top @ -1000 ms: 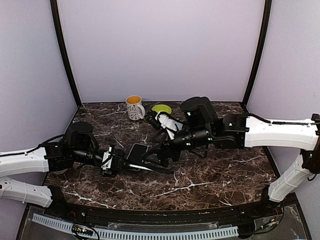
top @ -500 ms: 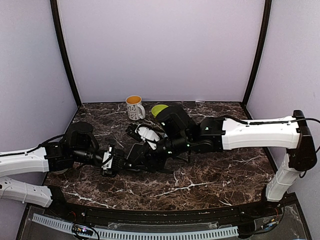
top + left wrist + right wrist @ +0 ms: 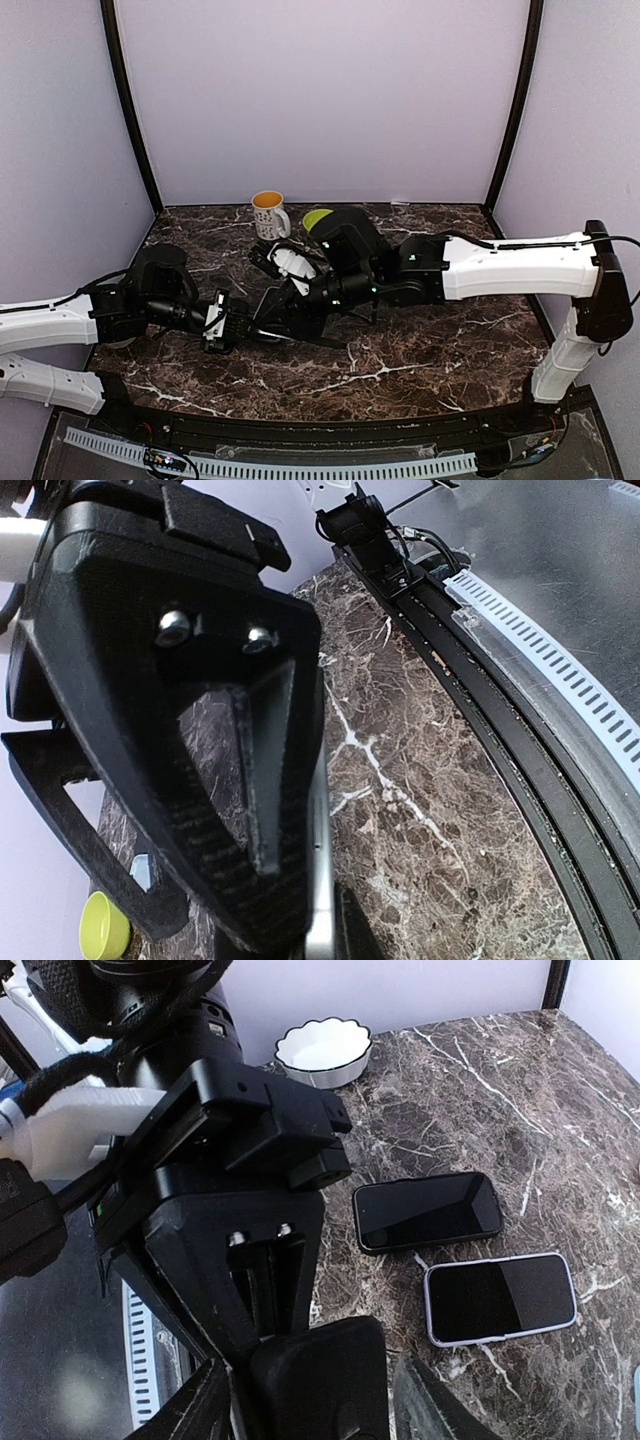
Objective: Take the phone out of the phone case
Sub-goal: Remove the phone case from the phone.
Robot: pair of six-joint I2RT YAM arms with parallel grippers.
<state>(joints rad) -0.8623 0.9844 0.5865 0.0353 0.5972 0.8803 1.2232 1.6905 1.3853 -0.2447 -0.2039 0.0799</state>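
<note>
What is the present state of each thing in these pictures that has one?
Left gripper: shut on the held phone.
Right gripper: open, fingers on either side of the held phone.
Held phone: gripped at one end, tilted; case on or off, cannot tell.
Mug: upright.
Green bowl: upright, partly hidden by the right arm.
White bowl: upright, empty.
Black phone: flat on the table, screen dark.
Pale-rimmed phone: flat on the table, screen dark.

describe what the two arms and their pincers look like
White link shells on the left arm and right arm, black joints and wrists. The left pincer and right pincer are black and angular. A black cable runs along the right arm.
</note>
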